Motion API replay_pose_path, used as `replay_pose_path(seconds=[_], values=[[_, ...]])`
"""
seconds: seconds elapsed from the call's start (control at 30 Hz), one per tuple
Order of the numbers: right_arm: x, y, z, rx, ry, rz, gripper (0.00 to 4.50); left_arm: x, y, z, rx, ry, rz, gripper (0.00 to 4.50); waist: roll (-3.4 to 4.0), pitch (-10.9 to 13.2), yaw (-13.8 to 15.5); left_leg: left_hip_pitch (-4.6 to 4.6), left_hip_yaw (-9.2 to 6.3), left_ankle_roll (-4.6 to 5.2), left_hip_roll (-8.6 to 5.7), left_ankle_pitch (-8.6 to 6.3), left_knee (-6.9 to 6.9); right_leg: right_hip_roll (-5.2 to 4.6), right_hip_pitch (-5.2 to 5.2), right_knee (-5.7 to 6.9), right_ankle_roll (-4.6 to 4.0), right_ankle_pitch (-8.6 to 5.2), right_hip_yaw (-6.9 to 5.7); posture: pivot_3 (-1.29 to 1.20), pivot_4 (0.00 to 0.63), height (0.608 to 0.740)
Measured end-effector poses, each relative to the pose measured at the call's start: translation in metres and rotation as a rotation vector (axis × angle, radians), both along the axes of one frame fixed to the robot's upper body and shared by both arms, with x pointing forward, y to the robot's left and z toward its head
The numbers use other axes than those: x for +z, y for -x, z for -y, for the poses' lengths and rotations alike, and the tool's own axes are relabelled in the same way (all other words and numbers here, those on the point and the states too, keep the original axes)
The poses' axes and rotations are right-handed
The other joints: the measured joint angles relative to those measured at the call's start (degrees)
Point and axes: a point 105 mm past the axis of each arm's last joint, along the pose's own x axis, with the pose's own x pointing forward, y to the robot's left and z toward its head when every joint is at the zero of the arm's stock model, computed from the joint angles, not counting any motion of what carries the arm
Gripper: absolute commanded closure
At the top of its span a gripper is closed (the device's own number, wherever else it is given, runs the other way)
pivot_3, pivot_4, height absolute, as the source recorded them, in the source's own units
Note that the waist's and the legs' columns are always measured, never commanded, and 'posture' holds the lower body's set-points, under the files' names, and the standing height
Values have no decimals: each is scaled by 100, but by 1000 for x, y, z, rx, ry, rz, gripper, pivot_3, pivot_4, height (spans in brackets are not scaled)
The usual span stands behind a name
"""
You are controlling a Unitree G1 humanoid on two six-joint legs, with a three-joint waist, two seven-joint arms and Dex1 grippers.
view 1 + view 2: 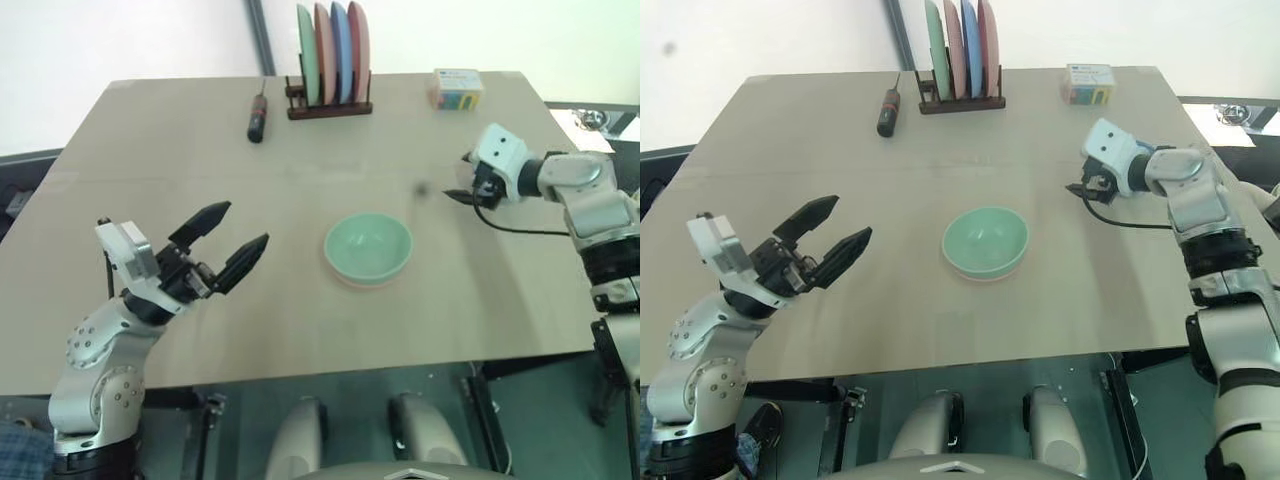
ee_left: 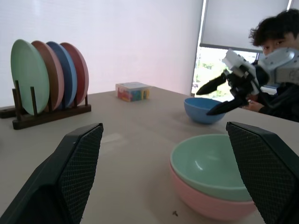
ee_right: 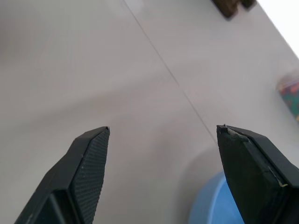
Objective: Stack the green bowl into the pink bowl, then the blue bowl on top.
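Note:
The green bowl point(image 1: 368, 245) sits nested inside the pink bowl point(image 2: 210, 205) at the middle of the table. Only the pink bowl's rim point(image 1: 362, 284) peeks out beneath it from above. The blue bowl point(image 2: 202, 110) stands on the table beyond them, toward the right side. My right gripper point(image 2: 204, 101) hovers just over the blue bowl, open and holding nothing. The right wrist view shows the blue bowl's rim point(image 3: 219, 205) below the spread fingers point(image 3: 88, 163). My left gripper point(image 1: 245, 224) is open and empty, raised to the left of the stacked bowls and pointing at them.
A wooden rack point(image 1: 330, 108) with several coloured plates stands at the table's far edge. A screwdriver point(image 1: 258, 118) lies to its left and a small colourful box point(image 1: 457, 88) to its right. A person point(image 2: 275, 32) sits behind the right arm.

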Motion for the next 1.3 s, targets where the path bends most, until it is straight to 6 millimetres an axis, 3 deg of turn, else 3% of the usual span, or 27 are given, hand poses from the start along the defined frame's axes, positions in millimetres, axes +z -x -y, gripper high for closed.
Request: replay_pose_path(seconds=[0.2,0.33,0.63,0.73,0.97,1.17,1.3], values=[[-19,-19,15,-134,37,-8,694,0,0,2,-7,10,0,0,1,1,11,-6,5,0,0,0,-2,-3,-4,-7,0,0,3,0,150,740],[-16,-27,26,-221,52,31,694,-2,0,3,-12,18,-3,0,1,1,19,-5,5,0,-1,0,-1,-4,-2,-4,0,0,3,0,150,740],[-27,-26,43,-307,102,14,694,-6,0,3,-6,30,-16,0,3,2,3,-4,5,0,-1,0,-1,-3,-3,-1,0,0,3,0,150,740],[-30,-26,44,-312,101,5,1471,-6,0,3,-3,30,-17,0,3,2,4,-4,3,0,-1,0,-1,-3,-3,0,1,0,3,0,150,740],[-30,-26,44,-315,93,2,4337,-6,0,3,-1,30,-15,0,3,2,6,-4,4,0,-1,0,-1,-3,-3,0,1,0,3,0,150,740],[-34,-25,43,-308,97,-5,4439,-5,1,3,0,29,-12,0,3,2,6,-4,5,0,-1,0,-1,-3,-3,0,1,0,3,0,150,740],[-32,-23,32,-208,110,-5,4439,-6,1,2,1,29,-14,0,4,3,-1,-3,4,0,-1,0,-1,-3,-3,0,1,1,3,0,150,740]])
